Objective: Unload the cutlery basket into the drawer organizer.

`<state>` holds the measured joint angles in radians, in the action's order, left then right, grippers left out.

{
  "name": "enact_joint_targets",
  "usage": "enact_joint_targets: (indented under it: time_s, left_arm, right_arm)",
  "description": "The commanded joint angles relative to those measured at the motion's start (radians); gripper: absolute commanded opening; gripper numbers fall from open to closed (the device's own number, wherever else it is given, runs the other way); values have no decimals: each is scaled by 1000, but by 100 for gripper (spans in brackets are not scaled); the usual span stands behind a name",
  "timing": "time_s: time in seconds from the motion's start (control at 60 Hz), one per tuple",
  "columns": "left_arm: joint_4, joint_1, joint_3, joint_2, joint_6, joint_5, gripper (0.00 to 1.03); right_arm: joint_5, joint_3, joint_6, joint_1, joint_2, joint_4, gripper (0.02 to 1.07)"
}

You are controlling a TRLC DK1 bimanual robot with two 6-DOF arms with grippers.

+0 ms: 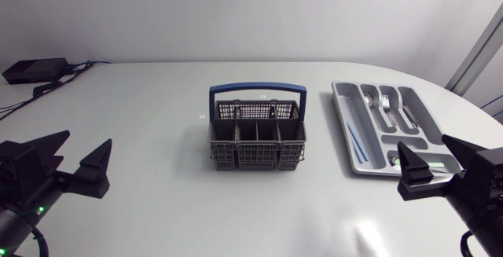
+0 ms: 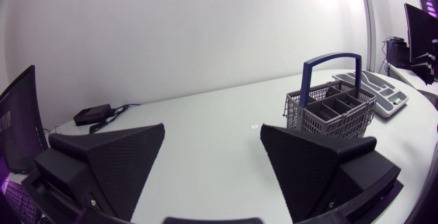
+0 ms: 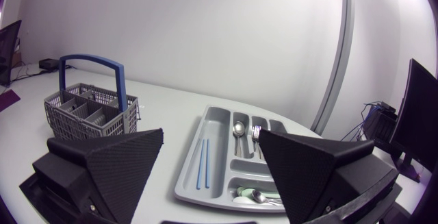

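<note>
Cutlery basket (image 1: 257, 156) (grey mesh, blue handle upright) stands at the middle of the bench (image 1: 157, 218). Drawer organizer (image 1: 348, 108), grey, lies to its right, apart from it.

In the organizer: two blue sticks (image 3: 200, 164) in the long compartment on the basket side, a spoon (image 3: 238, 129) and a fork (image 3: 256, 133) in the far compartments.

Left arm (image 1: 16, 202) sits at the near left of the bench, well apart from the basket. Left jaws are spread, with nothing between them.

Right arm (image 1: 479, 186) is at the organizer's near end. Right jaws are spread and hold nothing (one finger overlaps the organizer's near corner in the head view).
</note>
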<state>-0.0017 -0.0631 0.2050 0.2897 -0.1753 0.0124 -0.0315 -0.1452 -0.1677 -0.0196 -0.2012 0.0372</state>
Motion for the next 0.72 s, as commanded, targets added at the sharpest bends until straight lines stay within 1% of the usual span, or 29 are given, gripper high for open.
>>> enact_joint_targets:
  time_s: [0.0, 0.217, 0.283, 0.333, 0.467, 0.7]
  left_arm:
    - [7, 14, -46, -44, 45, -3, 98]
    - [5, 36, -116, -153, 103, -7, 98]
    - [4, 45, -146, -199, 127, -9, 93]
    - [3, 50, -164, -226, 142, -10, 91]
    - [2, 63, -205, -290, 175, -12, 91]
    - [2, 63, -205, -290, 175, -12, 91]
  right_arm:
    - [12, 46, 58, 10, 45, -19, 102]
    - [25, 115, 134, 17, 154, -32, 102]
    - [31, 144, 167, 20, 200, -37, 102]
    - [31, 145, 168, 20, 201, -37, 102]
    - [31, 145, 168, 20, 201, -37, 102]
    - [31, 145, 168, 20, 201, -37, 102]
